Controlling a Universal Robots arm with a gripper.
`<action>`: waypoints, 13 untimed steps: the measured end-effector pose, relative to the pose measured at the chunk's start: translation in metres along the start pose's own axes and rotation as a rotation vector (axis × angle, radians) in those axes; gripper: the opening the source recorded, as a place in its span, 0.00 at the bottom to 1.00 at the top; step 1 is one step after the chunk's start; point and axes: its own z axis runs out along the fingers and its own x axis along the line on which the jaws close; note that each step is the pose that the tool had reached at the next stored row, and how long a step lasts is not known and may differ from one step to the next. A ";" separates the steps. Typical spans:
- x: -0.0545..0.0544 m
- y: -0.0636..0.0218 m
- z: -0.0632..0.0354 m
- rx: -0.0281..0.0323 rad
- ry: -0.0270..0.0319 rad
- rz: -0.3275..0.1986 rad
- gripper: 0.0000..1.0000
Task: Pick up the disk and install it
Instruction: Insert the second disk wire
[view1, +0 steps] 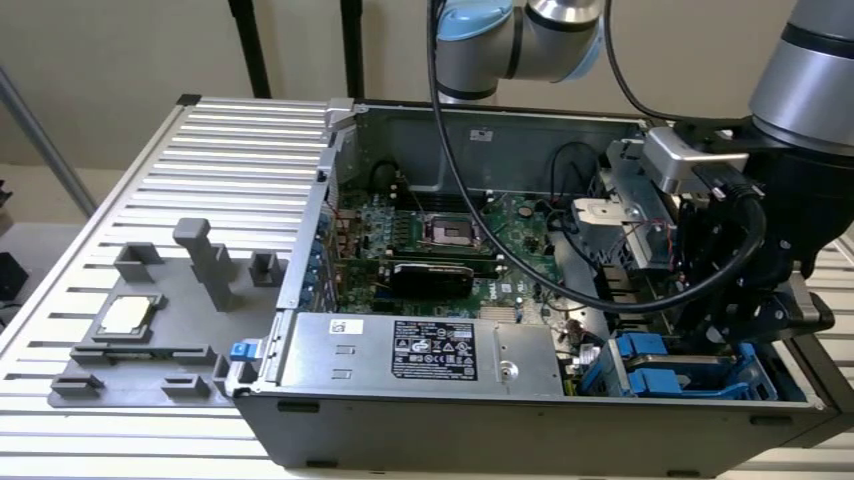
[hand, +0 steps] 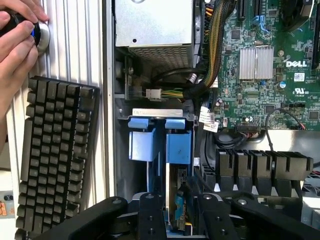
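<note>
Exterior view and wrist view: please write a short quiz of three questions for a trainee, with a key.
1. True or false: the side cover of the case is closed.
2. The gripper is nearest to: A the CPU chip on the grey tray; B the blue disk frames in the bay; C the processor socket.
3. Fill in: in the wrist view, a black ____ lies beside the case.

Key: 1 false, the case is open and the board shows. 2 B. 3 keyboard.
</note>
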 end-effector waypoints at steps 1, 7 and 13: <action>0.000 0.0000 0.0000 0.0001 -0.0001 -0.001 0.33; 0.000 -0.0001 -0.0030 0.0021 -0.0187 -0.004 0.33; 0.001 -0.0002 -0.0083 0.0065 -0.0548 -0.005 0.33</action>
